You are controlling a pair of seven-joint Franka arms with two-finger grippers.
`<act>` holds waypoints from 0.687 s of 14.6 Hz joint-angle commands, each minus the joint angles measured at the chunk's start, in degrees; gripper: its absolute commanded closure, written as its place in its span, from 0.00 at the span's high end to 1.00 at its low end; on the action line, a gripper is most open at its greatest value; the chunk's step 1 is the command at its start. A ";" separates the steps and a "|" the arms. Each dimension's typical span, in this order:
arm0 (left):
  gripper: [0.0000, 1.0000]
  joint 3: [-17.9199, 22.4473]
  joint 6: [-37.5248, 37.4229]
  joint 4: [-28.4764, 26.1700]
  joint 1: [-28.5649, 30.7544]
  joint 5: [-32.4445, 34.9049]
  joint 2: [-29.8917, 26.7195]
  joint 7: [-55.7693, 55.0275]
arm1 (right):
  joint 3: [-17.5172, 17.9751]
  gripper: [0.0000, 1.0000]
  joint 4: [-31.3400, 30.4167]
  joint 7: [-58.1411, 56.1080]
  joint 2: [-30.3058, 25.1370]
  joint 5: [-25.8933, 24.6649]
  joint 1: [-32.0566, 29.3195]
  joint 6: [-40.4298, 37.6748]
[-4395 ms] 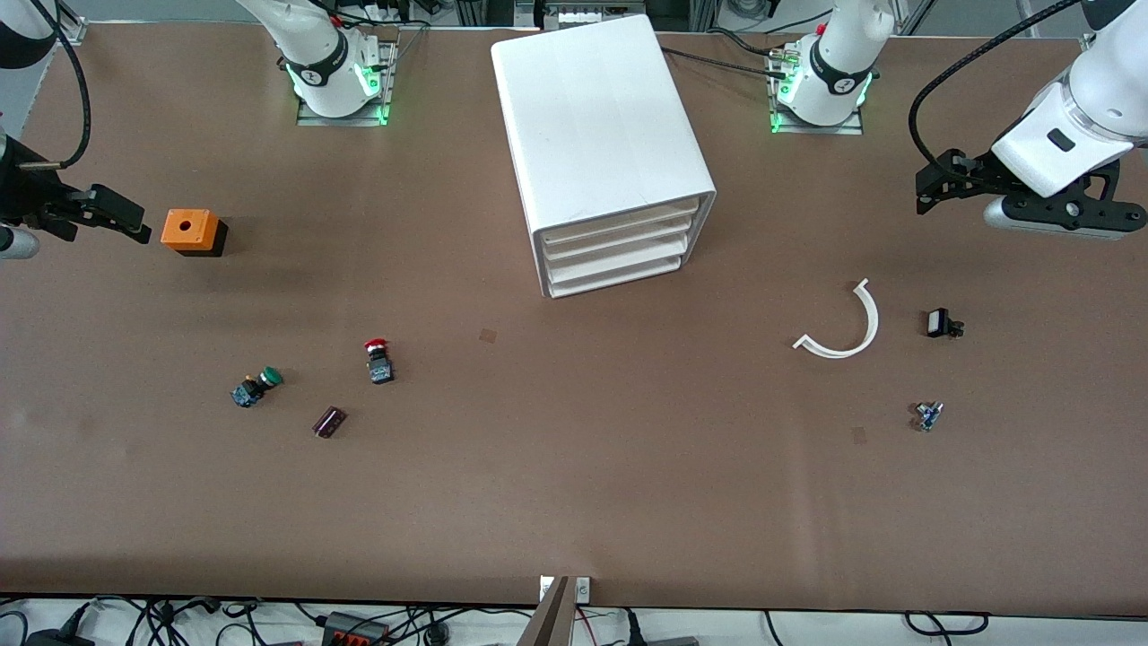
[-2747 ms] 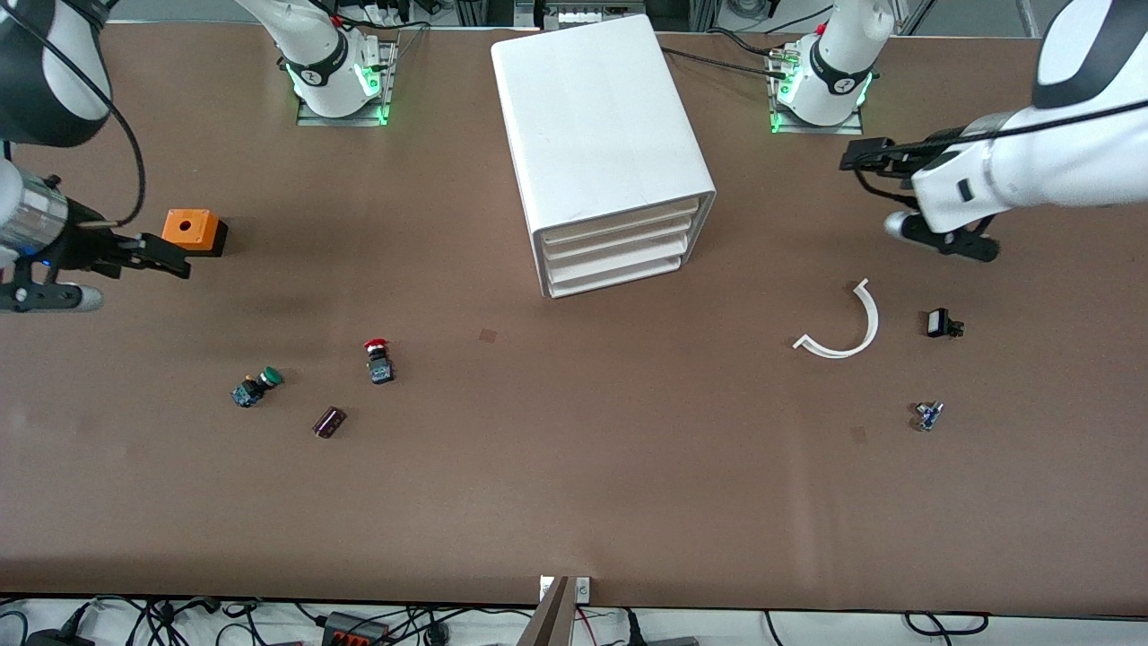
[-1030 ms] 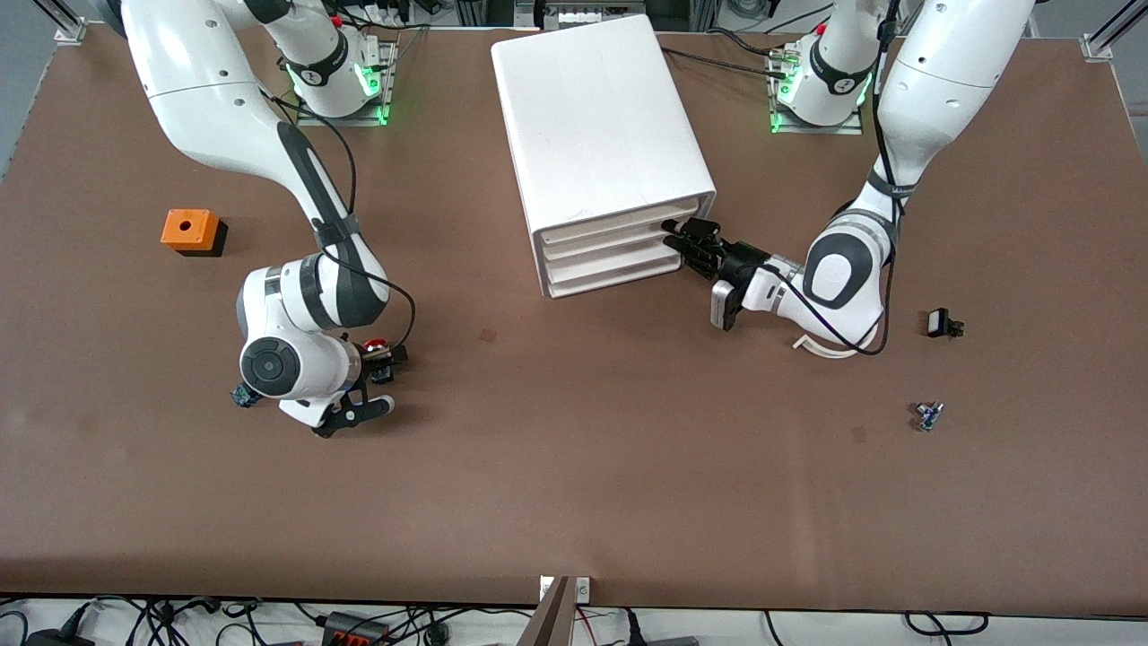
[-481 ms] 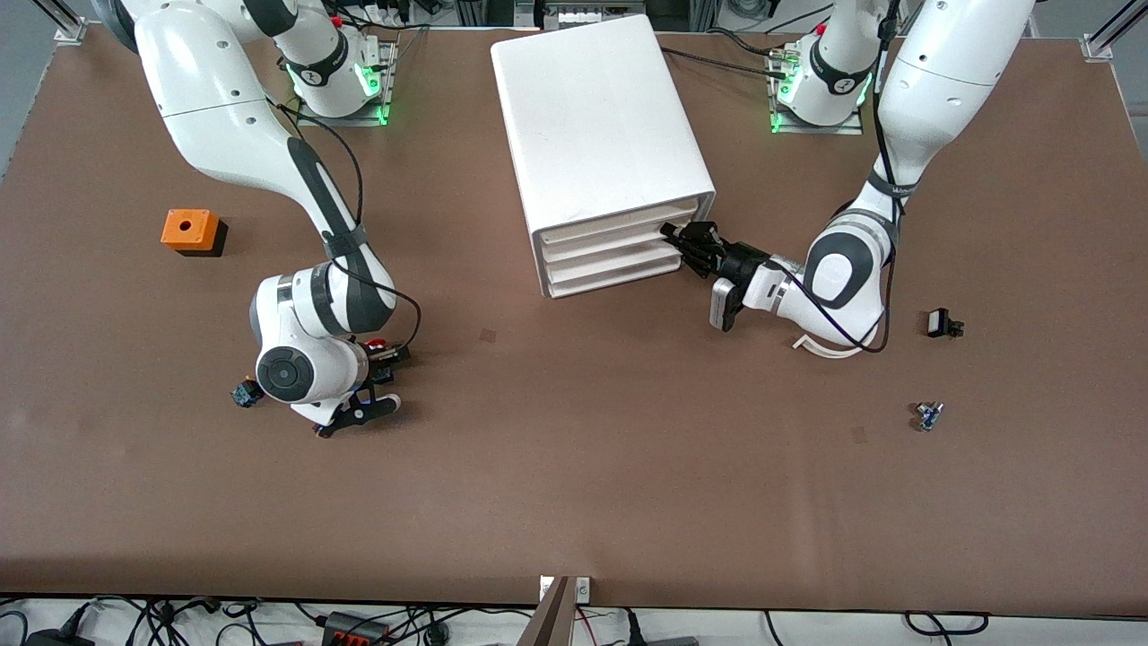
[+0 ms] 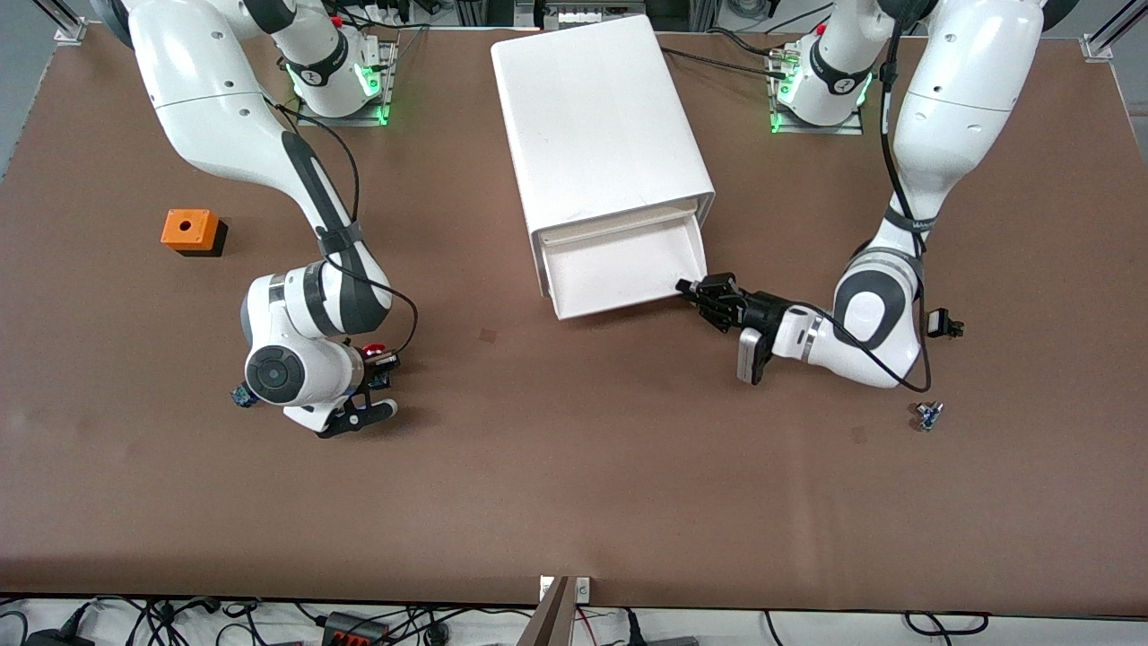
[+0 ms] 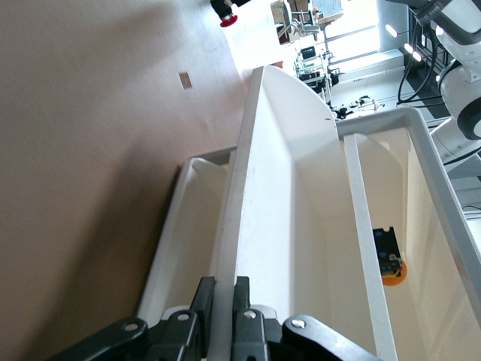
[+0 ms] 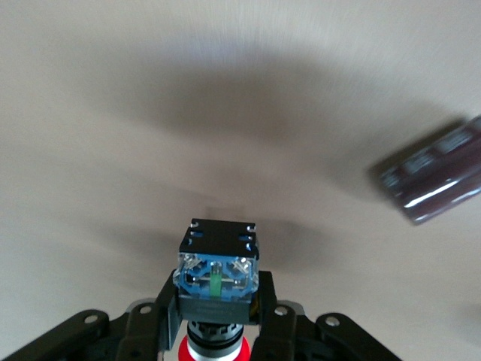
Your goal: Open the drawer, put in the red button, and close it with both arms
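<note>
The white cabinet [image 5: 592, 117] stands at the middle of the table near the arms' bases. A drawer [image 5: 628, 269] below the top one is pulled out and looks empty. My left gripper [image 5: 695, 289] is shut on a corner of the drawer's front wall. In the left wrist view the fingers [image 6: 203, 301] pinch that wall [image 6: 248, 195]. My right gripper [image 5: 381, 366] is shut on the red button [image 5: 375, 350] toward the right arm's end of the table. In the right wrist view the gripper [image 7: 218, 304] clamps the button's black-and-blue body [image 7: 218, 267], with the red cap [image 7: 214, 351] toward the wrist.
The dark purple block [image 7: 436, 180] lies close to the held button. The green button [image 5: 240, 395] peeks out beside the right arm. An orange box [image 5: 190, 231] sits toward the right arm's end. A small black part [image 5: 940, 323] and a small blue part [image 5: 928, 415] lie near the left arm.
Both arms came in from the table's ends. The left gripper took the drawer's front corner and pulled the drawer out toward the front camera. The right gripper came down around the red button.
</note>
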 commanded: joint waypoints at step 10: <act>1.00 1.57 -5.91 12.01 1.51 9.03 -0.79 -18.52 | 5.33 0.00 20.31 3.19 -4.40 0.84 9.41 -12.71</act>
